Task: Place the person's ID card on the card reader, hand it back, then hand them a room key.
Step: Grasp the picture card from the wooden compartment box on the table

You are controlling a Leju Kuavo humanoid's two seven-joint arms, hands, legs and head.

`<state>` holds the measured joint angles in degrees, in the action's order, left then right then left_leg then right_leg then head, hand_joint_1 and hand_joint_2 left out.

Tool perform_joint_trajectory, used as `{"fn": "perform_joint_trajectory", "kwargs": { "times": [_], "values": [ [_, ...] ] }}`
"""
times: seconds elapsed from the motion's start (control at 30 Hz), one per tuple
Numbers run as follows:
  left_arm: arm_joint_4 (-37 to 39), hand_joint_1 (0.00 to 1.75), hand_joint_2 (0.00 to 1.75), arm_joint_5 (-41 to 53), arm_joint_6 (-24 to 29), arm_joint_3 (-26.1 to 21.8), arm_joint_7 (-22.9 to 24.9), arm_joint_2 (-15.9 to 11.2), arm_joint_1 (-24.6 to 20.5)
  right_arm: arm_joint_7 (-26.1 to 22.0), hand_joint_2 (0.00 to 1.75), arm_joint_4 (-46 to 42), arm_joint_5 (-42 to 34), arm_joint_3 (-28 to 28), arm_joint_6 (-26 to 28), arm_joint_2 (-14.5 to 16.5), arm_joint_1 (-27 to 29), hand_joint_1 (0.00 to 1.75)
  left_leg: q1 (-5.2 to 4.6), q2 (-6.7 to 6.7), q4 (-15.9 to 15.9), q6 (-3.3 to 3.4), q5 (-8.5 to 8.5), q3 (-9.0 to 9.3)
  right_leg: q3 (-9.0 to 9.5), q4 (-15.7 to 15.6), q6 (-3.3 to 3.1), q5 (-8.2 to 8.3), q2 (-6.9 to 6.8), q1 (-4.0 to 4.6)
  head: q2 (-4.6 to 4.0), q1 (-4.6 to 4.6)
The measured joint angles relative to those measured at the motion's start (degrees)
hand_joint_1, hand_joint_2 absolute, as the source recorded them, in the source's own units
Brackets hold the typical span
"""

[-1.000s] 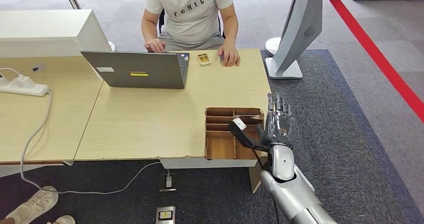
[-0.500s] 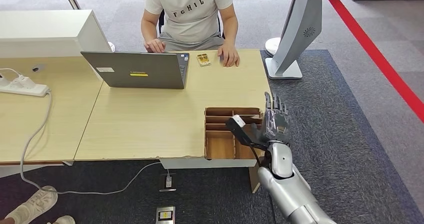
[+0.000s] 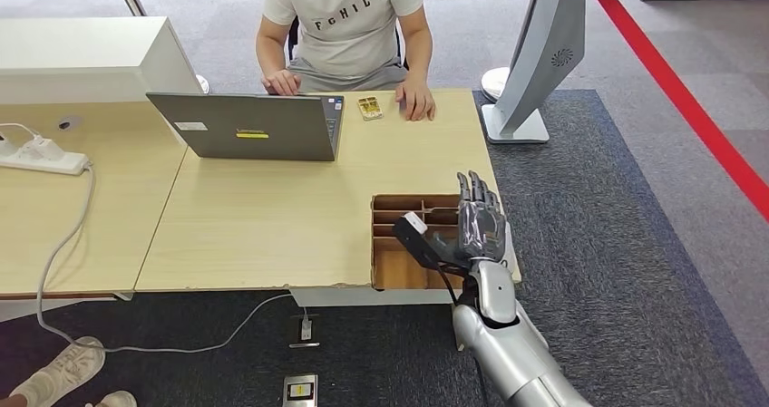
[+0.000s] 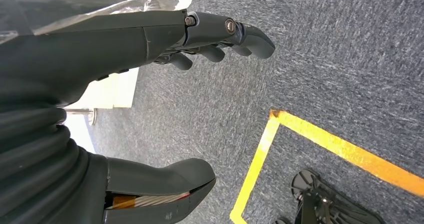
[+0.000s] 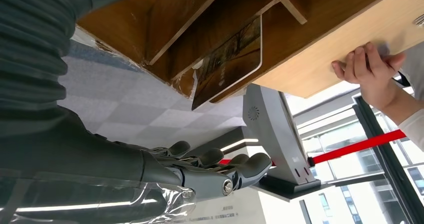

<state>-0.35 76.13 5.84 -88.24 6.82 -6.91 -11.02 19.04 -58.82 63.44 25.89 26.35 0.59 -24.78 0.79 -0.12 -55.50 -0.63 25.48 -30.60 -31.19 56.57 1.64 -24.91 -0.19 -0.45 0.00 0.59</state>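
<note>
Right hand [image 3: 478,227] empty, fingers straight and apart, above cardboard tray [image 3: 396,265] at counter [image 3: 272,217] edge. Key card [image 5: 229,60] leans in tray slot between thumb and fingers, long axis along divider. ID card [image 3: 368,108] far ahead, by person's hand [image 3: 416,104]; print unreadable. Left hand [image 4: 150,39] empty, fingers loosely extended, over carpet.

Head view looks down over the desk [image 3: 272,217]; wrist views sit close.

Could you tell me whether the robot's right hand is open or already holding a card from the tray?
Open. The right robot hand hovers over the cardboard tray with fingers extended and apart, holding nothing; a card rests in the tray.
</note>
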Motion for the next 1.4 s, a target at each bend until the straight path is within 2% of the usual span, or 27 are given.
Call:
{"fn": "perform_joint_trajectory", "kwargs": {
  "times": [0.03,0.13,0.17,0.2,0.67,1.4],
  "values": [
    [0.00,0.00,1.75,0.00,0.00,0.00,-0.03,0.00,0.00,0.00,1.75,-0.15,0.01,0.03,-0.04,0.09,0.07,0.19,0.00,0.00,0.00,0.00,0.00,0.00,0.00,0.00,0.00,0.00,0.00,0.00,0.00,0.00],
    [0.00,0.00,1.75,0.08,-0.06,0.00,-0.11,0.00,0.00,0.27,1.75,-0.54,0.14,0.16,-0.23,0.27,0.23,1.37,0.00,0.00,0.00,0.00,0.00,0.00,0.00,0.00,0.00,0.00,0.00,0.00,0.00,0.00],
    [0.00,0.00,1.75,0.18,-0.14,0.00,-0.14,-0.01,0.00,0.49,1.75,-0.66,0.24,0.21,-0.34,0.30,0.26,1.66,0.00,0.00,0.00,0.00,0.00,0.00,0.00,0.00,0.00,0.00,0.00,0.00,0.00,0.00],
    [0.00,0.00,1.75,0.32,-0.24,0.00,-0.16,-0.01,0.00,0.73,1.75,-0.80,0.38,0.25,-0.44,0.30,0.30,1.71,0.00,0.00,0.00,0.00,0.00,0.00,0.00,0.00,0.00,0.00,0.00,0.00,0.00,0.00],
    [0.00,0.00,1.75,0.80,-0.98,0.00,-0.31,-0.44,0.03,3.50,1.75,-1.50,2.26,0.25,-0.91,-0.28,0.37,1.75,0.00,0.00,0.00,0.00,0.00,0.01,-0.01,0.00,0.00,0.00,0.00,0.00,0.00,0.01],
    [0.00,0.00,1.75,-0.32,-0.66,0.00,-0.31,-0.44,0.02,2.27,1.75,-1.41,3.27,0.36,-0.17,0.58,0.34,1.75,0.00,0.00,0.00,0.00,0.00,0.00,0.00,0.00,0.00,0.00,0.00,0.00,0.00,0.00]
  ]
}}
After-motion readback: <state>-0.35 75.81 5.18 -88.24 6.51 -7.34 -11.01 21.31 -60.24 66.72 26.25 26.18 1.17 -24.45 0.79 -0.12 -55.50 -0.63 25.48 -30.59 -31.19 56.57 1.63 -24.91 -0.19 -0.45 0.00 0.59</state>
